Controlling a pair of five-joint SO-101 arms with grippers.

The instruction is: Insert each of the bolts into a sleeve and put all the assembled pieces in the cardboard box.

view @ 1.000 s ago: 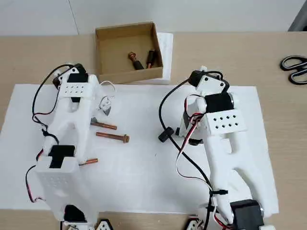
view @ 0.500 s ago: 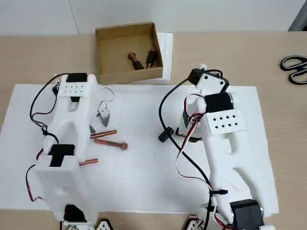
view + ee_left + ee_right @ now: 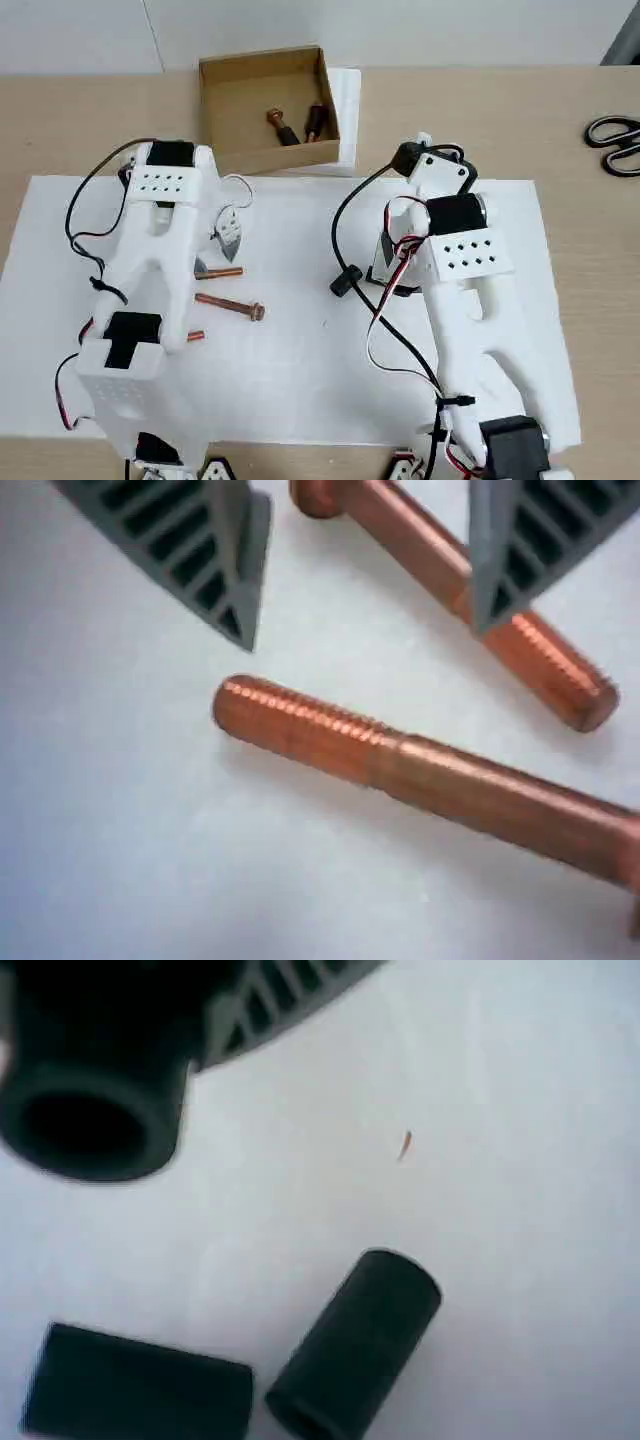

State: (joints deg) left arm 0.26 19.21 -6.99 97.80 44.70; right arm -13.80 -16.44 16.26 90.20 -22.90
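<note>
Three copper bolts lie on the white sheet beside the left arm: one (image 3: 218, 272), a second (image 3: 230, 306), and a third (image 3: 195, 336) partly under the arm. My left gripper (image 3: 226, 236) hangs open just above them. In the left wrist view its grey fingers (image 3: 215, 560) stand apart over one bolt (image 3: 450, 590), with another bolt (image 3: 420, 770) nearer. My right gripper (image 3: 388, 262) is shut on a black sleeve (image 3: 95, 1120). Two more sleeves (image 3: 355, 1355) (image 3: 135, 1395) lie on the sheet below it. The cardboard box (image 3: 215, 120) holds two assembled pieces (image 3: 283, 127) (image 3: 316, 120).
The white sheet (image 3: 300, 380) covers the middle of the wooden table. Black scissors (image 3: 615, 135) lie at the far right edge. Black and red cables (image 3: 345, 278) loop beside the right arm.
The left arm has swung slightly right and its gripper now sits lower over the bolts. The two upper bolts have shifted toward the near side. The right arm has kept still.
</note>
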